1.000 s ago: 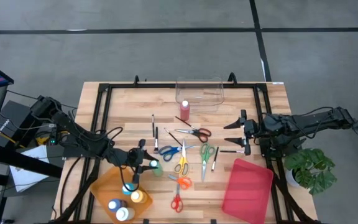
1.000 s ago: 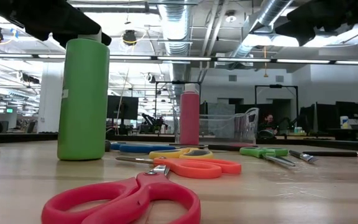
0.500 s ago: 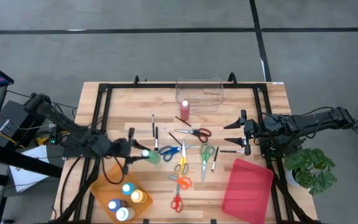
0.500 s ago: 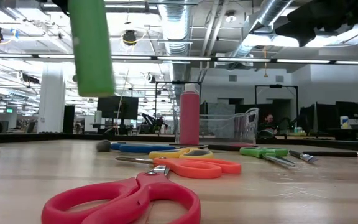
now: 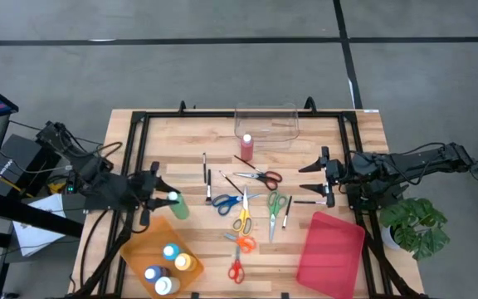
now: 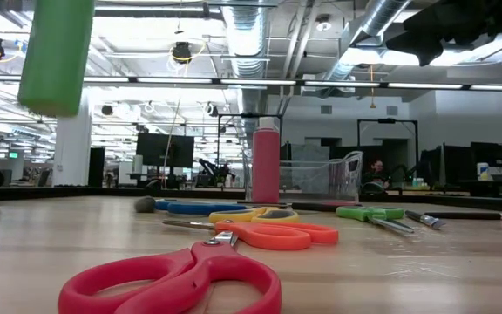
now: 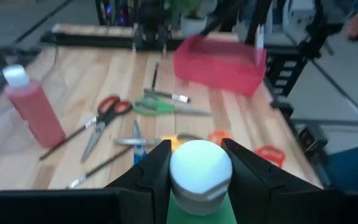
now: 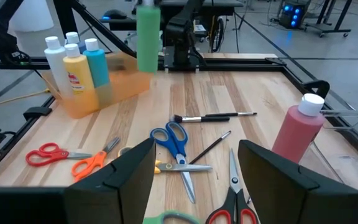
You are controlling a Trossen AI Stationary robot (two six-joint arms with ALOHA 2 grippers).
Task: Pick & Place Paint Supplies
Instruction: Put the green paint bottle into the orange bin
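6 paint bottles [image 5: 247, 147], 6 scissors [image 5: 260, 177], about 5 brushes [image 5: 204, 166], 3 bins: orange [image 5: 139, 249], red [image 5: 330, 253], clear [image 5: 265, 123].

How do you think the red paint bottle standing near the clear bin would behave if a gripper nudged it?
The red paint bottle stands upright, tall and narrow, so a push near its white cap would probably tip it. Being round, it would likely roll once down. The plastic looks smooth, perhaps slippery.
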